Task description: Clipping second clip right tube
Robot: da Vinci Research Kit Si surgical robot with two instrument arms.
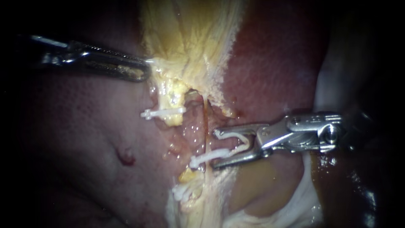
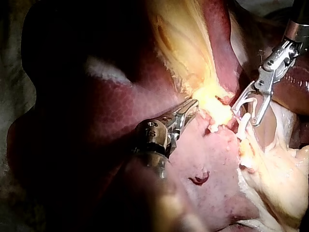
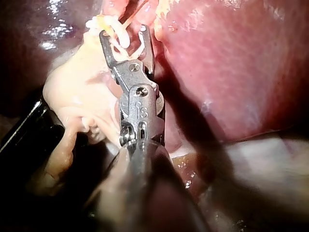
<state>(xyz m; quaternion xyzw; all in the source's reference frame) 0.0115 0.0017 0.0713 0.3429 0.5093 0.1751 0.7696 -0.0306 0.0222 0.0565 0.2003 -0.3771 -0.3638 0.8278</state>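
Note:
My right instrument comes in from the right, its jaws wide apart and holding an open white clip between them. The thin right tube runs just ahead of the jaw tips, outside the jaws. A closed white clip lies across that tube at the lower jaw's tip. My left instrument is shut on the yellow tissue above the tubes. The right wrist view shows the loaded clip between the jaws of my right instrument.
Another white clip sits on the left tube, and one more lower down. Dark red liver lies on both sides, with a small red nick. A tan bulge of other tissue lies below my right instrument.

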